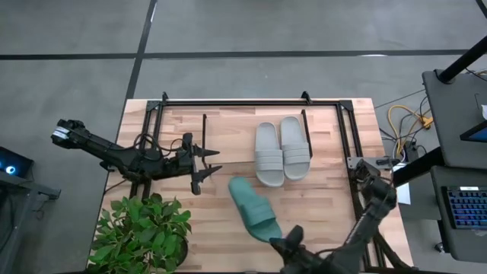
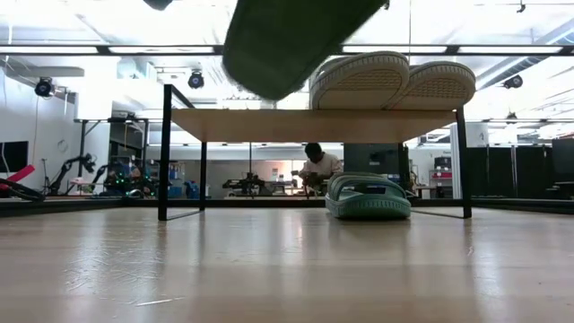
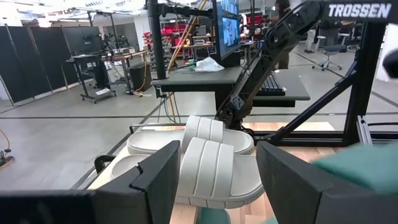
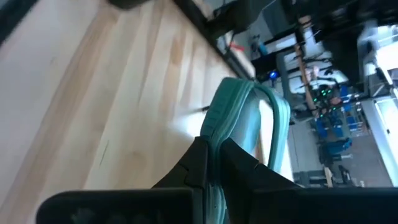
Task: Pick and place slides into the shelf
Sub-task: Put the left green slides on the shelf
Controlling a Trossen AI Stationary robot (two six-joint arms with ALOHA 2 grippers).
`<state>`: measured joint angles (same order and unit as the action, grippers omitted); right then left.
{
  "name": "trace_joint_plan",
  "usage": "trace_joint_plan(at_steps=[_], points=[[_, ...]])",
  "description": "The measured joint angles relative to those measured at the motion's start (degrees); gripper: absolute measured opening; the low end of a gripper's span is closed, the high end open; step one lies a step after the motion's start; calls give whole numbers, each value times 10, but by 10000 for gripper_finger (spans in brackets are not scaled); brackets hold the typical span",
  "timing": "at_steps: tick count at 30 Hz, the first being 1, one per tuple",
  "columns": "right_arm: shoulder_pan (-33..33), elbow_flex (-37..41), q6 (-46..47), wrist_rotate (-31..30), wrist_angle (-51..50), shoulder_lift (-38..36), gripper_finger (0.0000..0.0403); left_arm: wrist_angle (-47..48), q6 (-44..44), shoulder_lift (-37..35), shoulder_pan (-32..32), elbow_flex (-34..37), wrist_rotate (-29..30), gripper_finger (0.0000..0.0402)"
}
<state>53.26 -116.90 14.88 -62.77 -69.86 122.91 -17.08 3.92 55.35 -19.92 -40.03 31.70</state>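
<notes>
High view: shelf (image 1: pixel 228 122) w/ light wood top sits on the larger table (image 1: pixel 319 228); two pale grey slides (image 1: pixel 281 151) lie side by side on the top board, right of centre; one teal slide (image 1: pixel 254 208) hangs tilted above the table near the front, held by the right gripper (image 1: pixel 288 242) at its near end; right arm comes in from the front-right corner; left gripper (image 1: pixel 207 165) hovers over the shelf's left part, fingers apart, nothing in them, pointing toward the grey pair; potted plant (image 1: pixel 142 232) at the front-left corner.

Low view: grey pair (image 2: pixel 395 81) on top of the board, soles facing cam; second teal slide (image 2: pixel 368 197) rests on the table under the board, toward the right legs; held teal slide (image 2: pixel 291 36) is a dark shape up top, close to cam, clear of the table; a person (image 2: pixel 318 166) sits far back in the room.

Left wrist view: left fingers (image 3: pixel 155 180) half open, grey pair (image 3: pixel 205 162) seen between them, not touching; teal edge (image 3: pixel 364 165) to one side.

Right wrist view: right gripper (image 4: pixel 214 158) clamped shut on the teal slide's strap (image 4: pixel 239 112); slide lifted off the wood below.
</notes>
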Motion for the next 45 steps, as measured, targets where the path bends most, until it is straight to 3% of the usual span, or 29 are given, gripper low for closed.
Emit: trace_joint_plan(at_steps=[12, 18, 20, 28, 45], points=[[69, 2, -3, -95, -7, -69, 18, 0, 17, 0, 0, 1, -13, 196], [77, 3, -6, -95, -7, -102, 18, 1, 118, 14, -1, 2, -167, 196], [77, 4, -5, -94, -7, -109, 18, 1, 161, 23, -4, 2, -193, 196], [77, 4, -3, -94, -7, -128, 18, -66, 268, 77, -5, 3, -144, 196], [77, 4, 1, -84, -7, -130, 18, -193, 389, 151, -5, 3, -128, 196]])
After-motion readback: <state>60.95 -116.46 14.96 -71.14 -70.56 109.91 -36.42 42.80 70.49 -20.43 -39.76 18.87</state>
